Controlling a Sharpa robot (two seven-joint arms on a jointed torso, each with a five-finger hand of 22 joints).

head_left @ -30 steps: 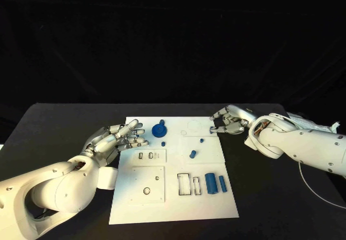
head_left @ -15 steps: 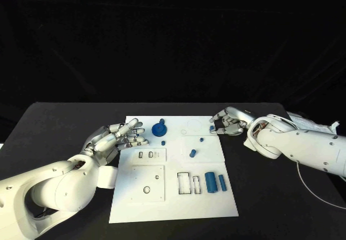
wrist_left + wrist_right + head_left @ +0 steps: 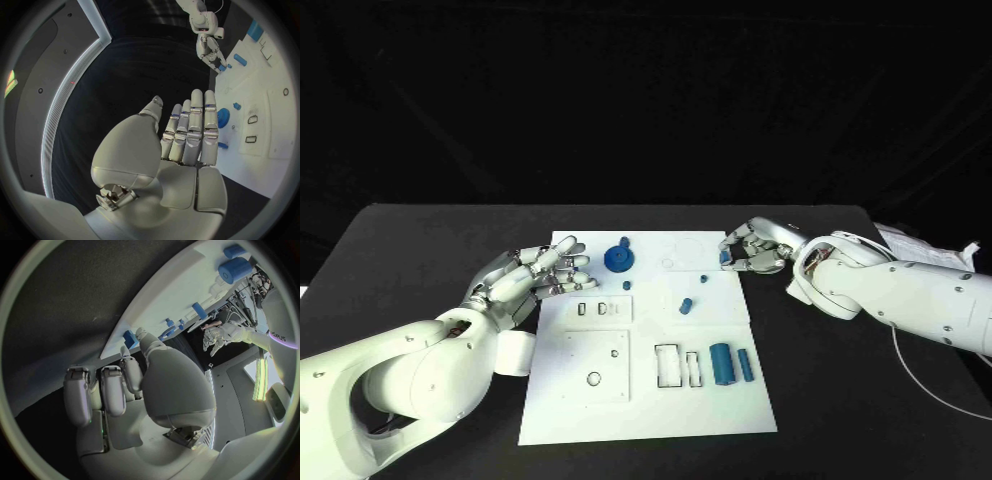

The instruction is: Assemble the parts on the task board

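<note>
The white task board (image 3: 646, 415) lies mid-table. On it are a blue gear (image 3: 619, 262), a blue peg (image 3: 685, 307), a small blue piece (image 3: 704, 278) and two blue cylinders (image 3: 728, 365) beside empty slots (image 3: 678, 368). My right hand (image 3: 762, 245) is at the board's far right edge, its fingertips pinching a small blue part (image 3: 727, 257); the right wrist view shows that part (image 3: 128, 336) at the fingertips of the hand (image 3: 144, 385). My left hand (image 3: 538, 275) rests open at the board's left edge, fingers straight (image 3: 187, 135) and pointing toward the gear (image 3: 223, 114).
A white cable (image 3: 923, 375) trails over the table on the right, in front of my right forearm (image 3: 906, 295). A white sheet (image 3: 913, 243) lies at the far right. Black table surrounds the board on both sides.
My right hand has edged slightly left along the board's far right edge, and the small blue part now shows at its fingertips. The left hand has barely moved.
</note>
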